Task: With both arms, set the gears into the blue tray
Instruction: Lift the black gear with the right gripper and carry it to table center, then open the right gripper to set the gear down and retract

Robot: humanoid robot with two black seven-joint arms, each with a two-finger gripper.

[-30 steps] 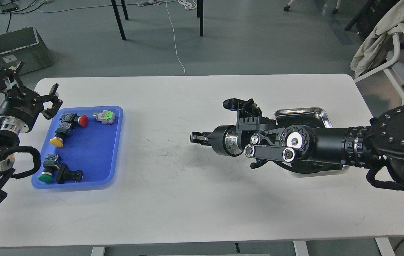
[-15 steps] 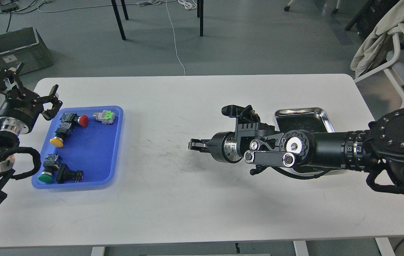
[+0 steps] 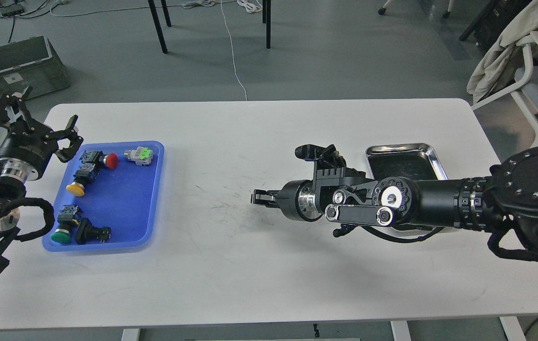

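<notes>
Left end effector [image 3: 36, 113] spread apart beside blue tray [image 3: 152, 199]; right end effector [image 3: 260, 196] unclear.

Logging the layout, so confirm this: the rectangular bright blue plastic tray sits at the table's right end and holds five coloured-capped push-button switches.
Not quite. The head view shows the rectangular bright blue plastic tray at the table's left end, near the left gripper. It does hold five push-button switches.

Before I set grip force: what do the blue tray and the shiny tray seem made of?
The rectangular bright blue tray looks like moulded plastic: even matte colour, soft rounded rim. The shiny silver tray looks like polished steel: mirror-like rim reflections, dark bottom.
</notes>
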